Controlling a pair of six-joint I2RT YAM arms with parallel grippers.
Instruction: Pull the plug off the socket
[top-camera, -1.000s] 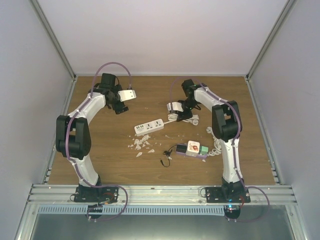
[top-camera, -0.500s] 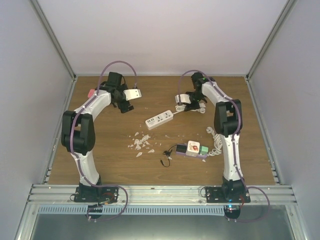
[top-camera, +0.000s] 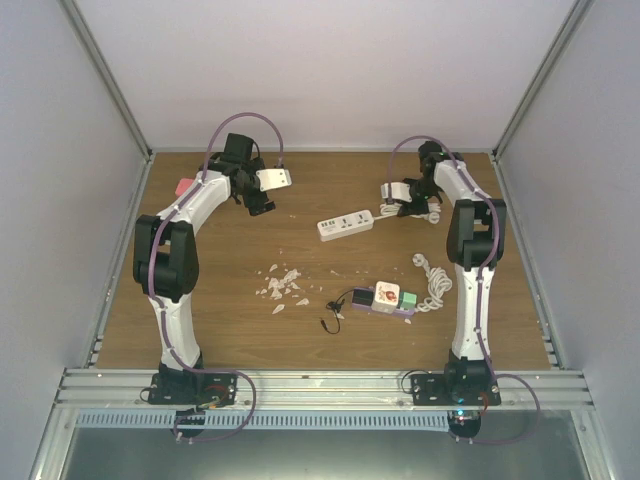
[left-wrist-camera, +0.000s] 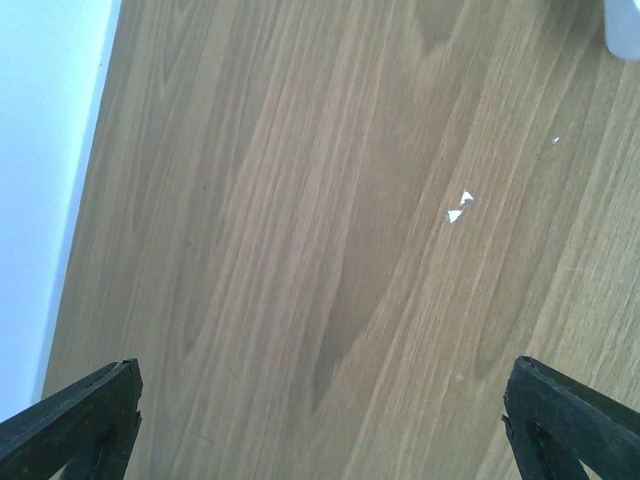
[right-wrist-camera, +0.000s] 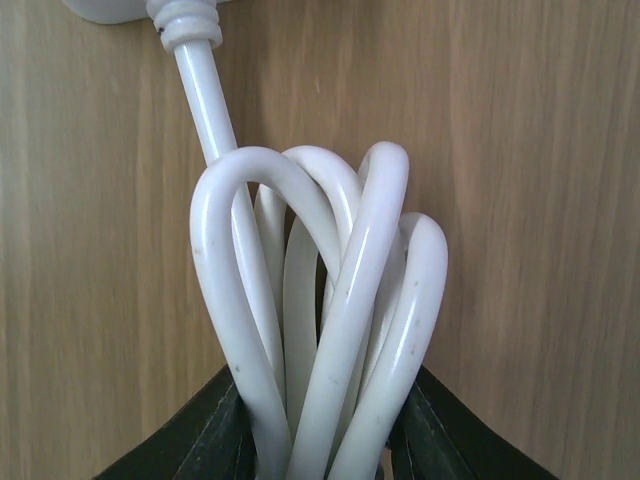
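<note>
Your right gripper (right-wrist-camera: 322, 440) is clamping a bundle of looped white cord (right-wrist-camera: 330, 290), with its jaws closed around the lower end of the loops. In the overhead view, that cord is running to a white power strip (top-camera: 345, 224) at upper centre of the wooden table (top-camera: 200, 300). Your left gripper (left-wrist-camera: 322, 400) is hovering at upper left, jaws wide apart and holding nothing. The black plug (top-camera: 355, 297) is lying loose beside a tray of small boxes at lower centre, well apart from both grippers. You are likely in a preparation step. The next move calls for carrying the white cord further right, drawing the power strip along. Any labels are too small to read.
</note>
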